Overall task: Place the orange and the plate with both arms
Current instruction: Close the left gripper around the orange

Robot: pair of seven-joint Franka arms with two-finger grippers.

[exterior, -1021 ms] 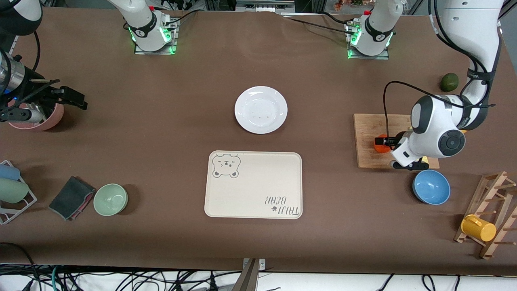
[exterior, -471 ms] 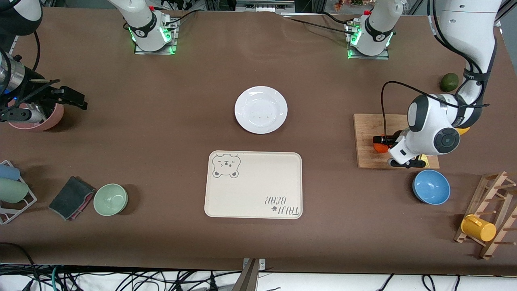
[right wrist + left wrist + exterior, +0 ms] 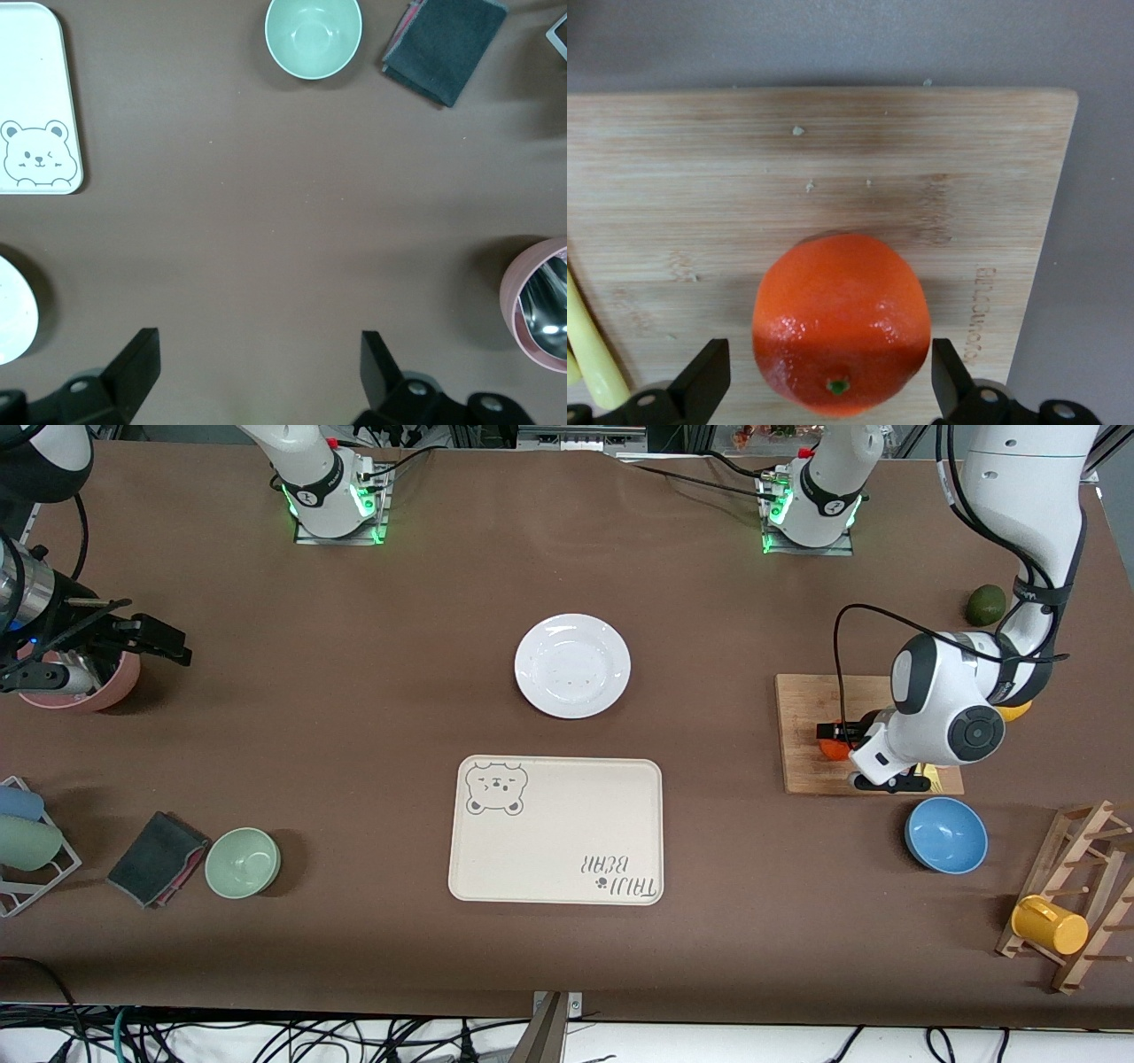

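Left wrist view puts the small round orange-red mandarin on the bamboo cutting board, flanked by the left end effector's wide-spread fingers, not gripped. Off-centre closing could roll it away. Right end effector, also wide, waits over bare surface beside a pink bowl; the glossy white round plate sits mid-surface.

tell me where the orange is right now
The orange sits on the wooden cutting board toward the left arm's end of the table, between the open fingers of the left gripper.
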